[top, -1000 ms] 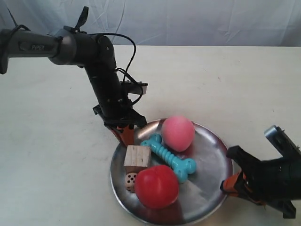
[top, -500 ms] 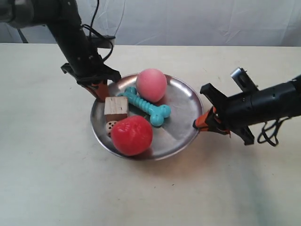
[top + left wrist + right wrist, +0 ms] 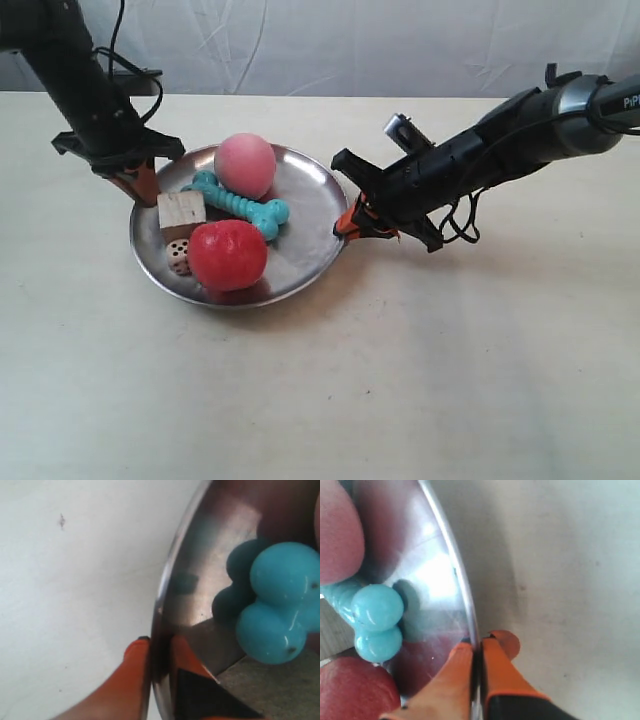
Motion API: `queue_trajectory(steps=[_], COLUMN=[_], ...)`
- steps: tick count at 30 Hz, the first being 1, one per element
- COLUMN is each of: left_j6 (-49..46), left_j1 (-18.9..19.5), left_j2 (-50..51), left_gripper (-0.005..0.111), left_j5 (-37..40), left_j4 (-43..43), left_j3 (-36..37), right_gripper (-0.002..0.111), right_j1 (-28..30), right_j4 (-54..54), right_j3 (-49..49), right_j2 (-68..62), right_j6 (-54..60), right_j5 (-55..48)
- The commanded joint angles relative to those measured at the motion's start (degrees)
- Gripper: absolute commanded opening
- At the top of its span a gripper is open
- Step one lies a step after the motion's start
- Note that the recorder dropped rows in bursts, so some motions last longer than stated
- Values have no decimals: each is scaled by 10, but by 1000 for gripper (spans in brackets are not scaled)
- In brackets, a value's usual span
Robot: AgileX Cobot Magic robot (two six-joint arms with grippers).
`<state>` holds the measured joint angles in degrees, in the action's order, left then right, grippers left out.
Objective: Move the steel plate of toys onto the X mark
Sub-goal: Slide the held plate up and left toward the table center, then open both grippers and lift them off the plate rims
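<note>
The steel plate [image 3: 312,196] holds a pink ball [image 3: 245,165], a red apple [image 3: 228,255], a turquoise dog-bone [image 3: 238,200], a wooden cube [image 3: 181,213] and a small die [image 3: 179,256]. My left gripper [image 3: 140,182], on the arm at the exterior view's left, is shut on the plate's rim [image 3: 165,595] beside the cube. Opposite it, my right gripper [image 3: 352,222] is shut on the rim [image 3: 455,575]. Each wrist view shows orange fingers [image 3: 135,670] [image 3: 502,665] either side of the thin edge. The X mark does not show clearly; a tiny dark speck [image 3: 61,521] lies on the cream surface.
The cream table [image 3: 420,360] stretches wide in front of the plate. A white cloth backdrop [image 3: 350,40] hangs behind the table's far edge. The plate throws a shadow [image 3: 330,285] toward the front right. Black cables trail from both arms.
The plate with its toys has travelled from the view's lower right up and to the left, both grippers staying shut on its rim. The toys kept their places.
</note>
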<state>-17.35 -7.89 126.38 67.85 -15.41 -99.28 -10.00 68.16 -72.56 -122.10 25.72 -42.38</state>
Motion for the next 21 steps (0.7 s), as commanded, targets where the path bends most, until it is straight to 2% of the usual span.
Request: queue_trajectory(steps=[1, 9, 12, 14, 16, 21], left_j6=[-12, 10, 17, 38, 39, 39], left_j1=[-9, -5, -1, 5, 10, 21], left_j2=[25, 29, 29, 29, 29, 29], left_gripper=[0, 1, 11, 20, 32, 51], left_j5=[21, 21, 21, 21, 21, 21], left_j4=[-34, -15, -16, -13, -10, 5], left_j3=[-1, -1, -1, -1, -1, -1], right_gripper=[-1, 1, 16, 31, 40, 41], right_j1=[-3, -3, -3, -3, -3, -3], right_j4=[5, -48, -48, -48, -48, -49], right_j3=[-22, -22, -22, -22, -22, -22], right_j2=[4, -13, -20, -21, -22, -22], right_j6=[-39, -49, -49, -49, -49, -52], right_j5=[31, 43, 32, 30, 28, 22])
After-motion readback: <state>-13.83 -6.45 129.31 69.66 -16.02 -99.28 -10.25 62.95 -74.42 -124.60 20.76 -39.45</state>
